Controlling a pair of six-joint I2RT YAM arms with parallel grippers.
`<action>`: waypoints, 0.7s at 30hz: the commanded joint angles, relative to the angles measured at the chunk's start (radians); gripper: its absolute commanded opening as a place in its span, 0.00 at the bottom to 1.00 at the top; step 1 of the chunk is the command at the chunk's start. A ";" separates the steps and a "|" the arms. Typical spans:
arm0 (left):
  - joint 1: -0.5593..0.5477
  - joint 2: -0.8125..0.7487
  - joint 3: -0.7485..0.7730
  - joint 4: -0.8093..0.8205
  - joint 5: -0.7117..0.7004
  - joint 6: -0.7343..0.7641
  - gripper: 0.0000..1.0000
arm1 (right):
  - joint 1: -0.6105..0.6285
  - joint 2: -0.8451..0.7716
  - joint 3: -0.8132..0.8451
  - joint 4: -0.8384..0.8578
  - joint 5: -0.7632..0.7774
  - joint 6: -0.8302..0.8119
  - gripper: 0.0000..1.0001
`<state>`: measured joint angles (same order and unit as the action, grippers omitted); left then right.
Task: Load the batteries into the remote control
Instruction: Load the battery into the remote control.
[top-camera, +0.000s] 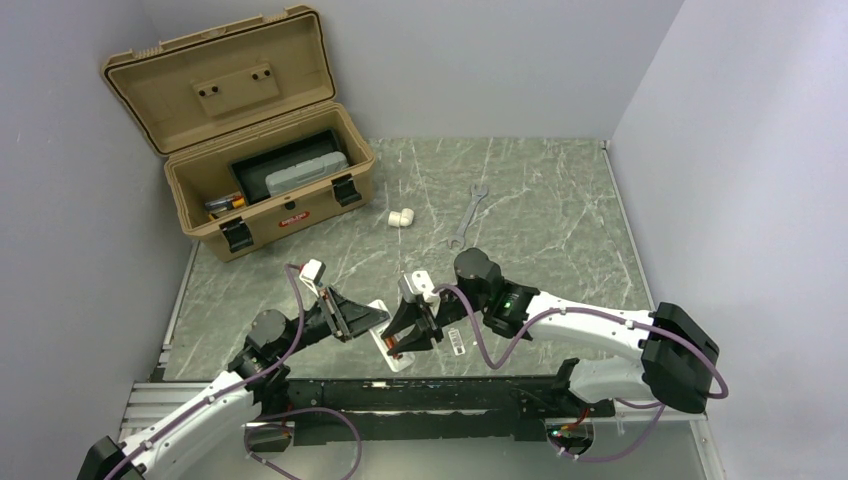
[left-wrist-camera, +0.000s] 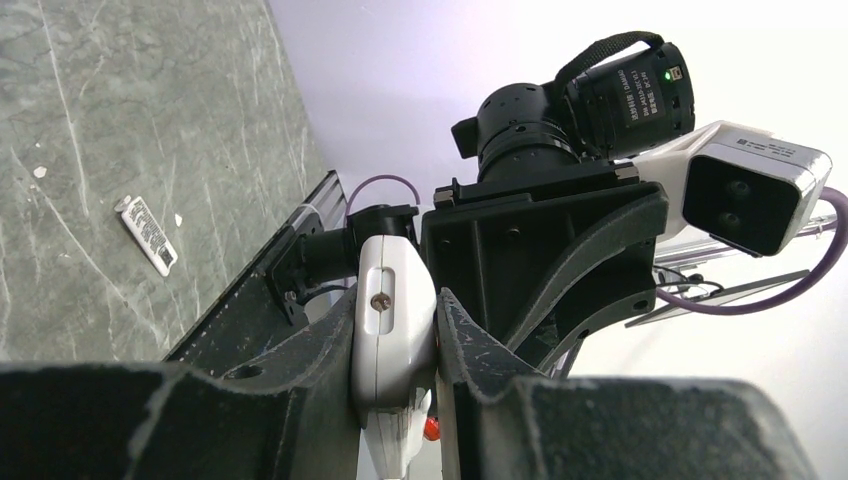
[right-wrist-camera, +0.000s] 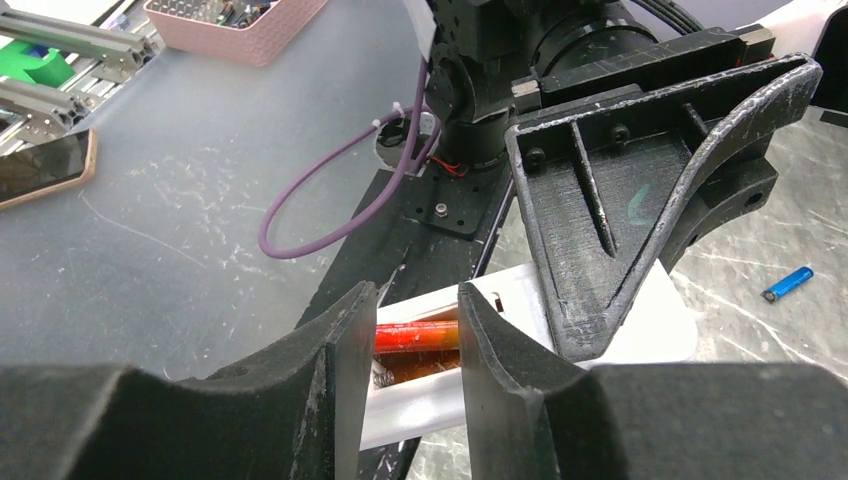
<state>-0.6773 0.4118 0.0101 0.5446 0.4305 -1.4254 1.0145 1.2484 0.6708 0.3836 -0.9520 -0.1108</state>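
My left tool (top-camera: 372, 318) is clamped shut on the white remote control (left-wrist-camera: 392, 340), steadying it near the front edge of the bench (top-camera: 540, 200) with the recess (right-wrist-camera: 425, 372) turned toward my right tool (right-wrist-camera: 412, 300), which is opening around an orange-red battery (right-wrist-camera: 418, 336) lying in that recess.

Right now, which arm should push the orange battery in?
Right. The right fingers are open around the orange-red cylindrical battery in the recess of the slim white plastic remote control; the left fingers are busy clamping it.

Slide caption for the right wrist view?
Right hand straddles a battery in the recess of the remote control; left hand clamps it.
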 joint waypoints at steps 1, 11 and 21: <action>-0.001 0.000 -0.037 0.188 0.031 -0.034 0.00 | -0.012 -0.013 0.029 -0.060 0.005 0.012 0.39; -0.001 0.047 -0.042 0.248 0.032 -0.043 0.00 | -0.010 -0.061 0.062 -0.048 -0.003 0.056 0.45; -0.001 0.044 -0.046 0.240 0.028 -0.043 0.00 | -0.008 -0.148 0.029 -0.002 0.035 0.101 0.46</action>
<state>-0.6777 0.4683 0.0101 0.7052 0.4480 -1.4582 1.0092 1.1591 0.7033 0.3374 -0.9379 -0.0402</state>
